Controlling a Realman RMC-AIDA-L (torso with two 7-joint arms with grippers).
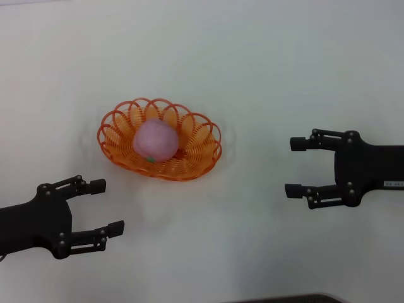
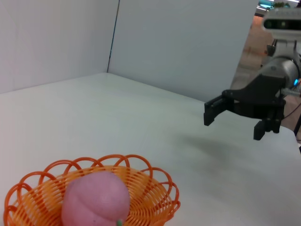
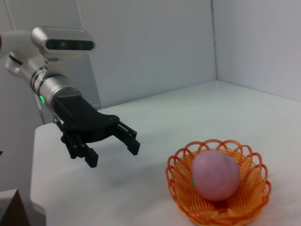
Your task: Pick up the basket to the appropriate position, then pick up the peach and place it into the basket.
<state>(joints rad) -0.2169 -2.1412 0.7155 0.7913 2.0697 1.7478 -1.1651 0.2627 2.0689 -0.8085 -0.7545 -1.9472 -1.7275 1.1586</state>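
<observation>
Peach (image 1: 154,140) sits inside the orange basket (image 1: 203,148), so we judge placing done. Our left gripper (image 1: 106,207) and right gripper (image 1: 294,166) hover apart, fingers spread, empty; next, park.

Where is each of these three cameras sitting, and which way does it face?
Head: on the robot's head, looking down at the table, basket and peach; left gripper and right gripper both open, empty.
Left wrist: on the left arm, facing across the basket toward the right gripper.
Right wrist: on the right arm, facing the left gripper beyond the basket.
All three share basket and peach.
</observation>
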